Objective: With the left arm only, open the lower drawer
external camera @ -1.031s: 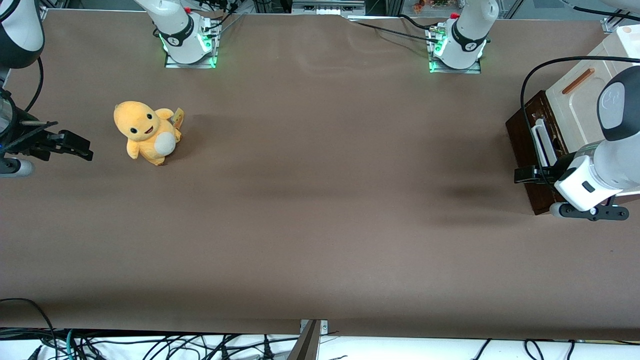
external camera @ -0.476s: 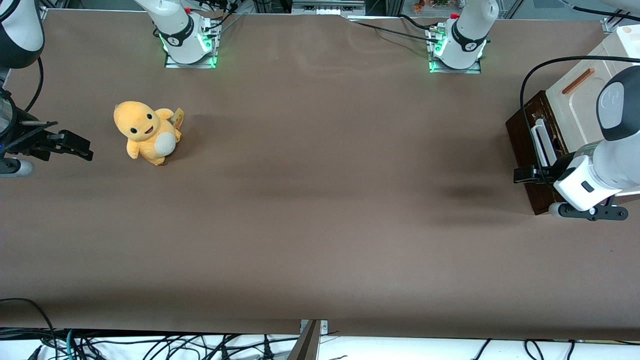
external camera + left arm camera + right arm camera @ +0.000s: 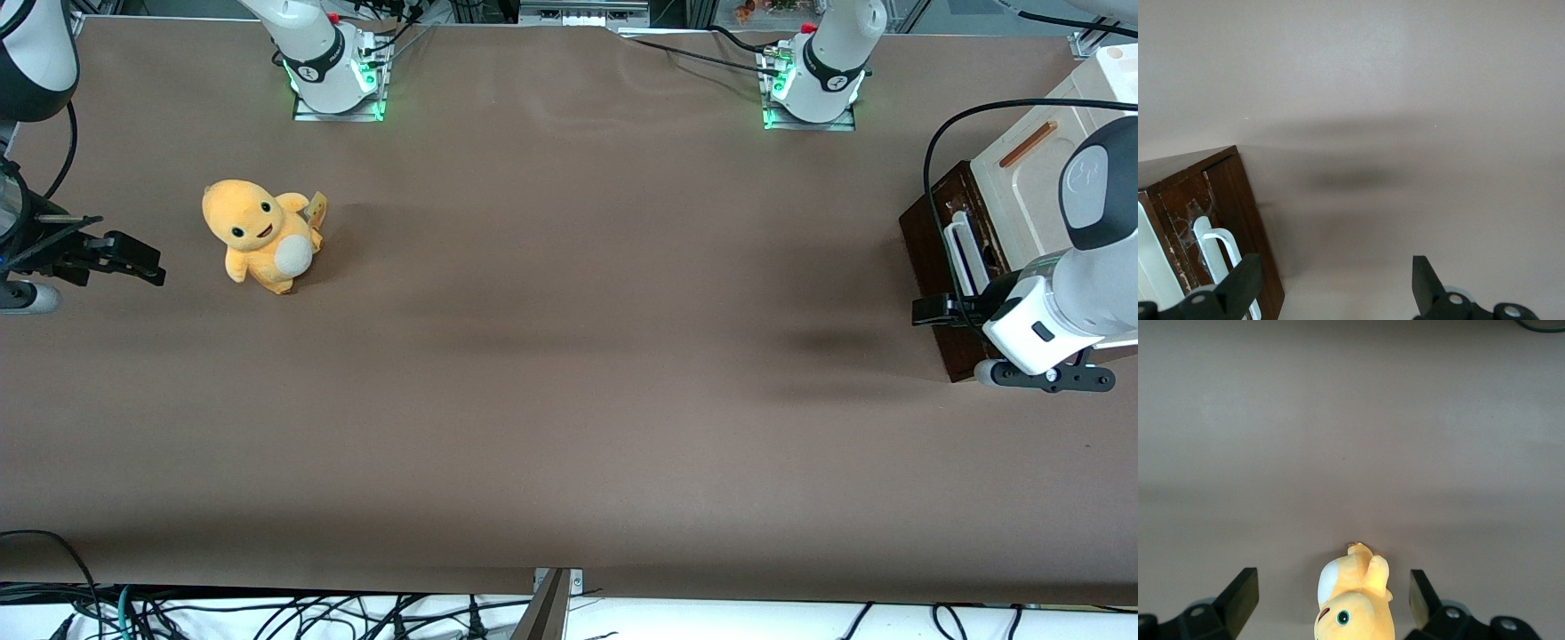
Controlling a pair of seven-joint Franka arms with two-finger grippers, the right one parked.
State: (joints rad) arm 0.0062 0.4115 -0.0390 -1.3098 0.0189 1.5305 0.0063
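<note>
The brown surface (image 3: 569, 356) lies bare across the middle and lower frame of the front view, open for passage. At upper left a plush (image 3: 260, 235) stands alone, well apart from everything else. At the right edge the drawer (image 3: 933, 267) with its white handle (image 3: 958, 258) projects onto the surface. The gripper (image 3: 929, 311) hangs just in front of it, jaws spread wide, one finger (image 3: 1238, 287) beside the handle.

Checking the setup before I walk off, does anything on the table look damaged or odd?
The lower drawer front shows worn, chipped finish around its white handle. The gripper hangs open beside that handle. Nothing else stands out.
</note>
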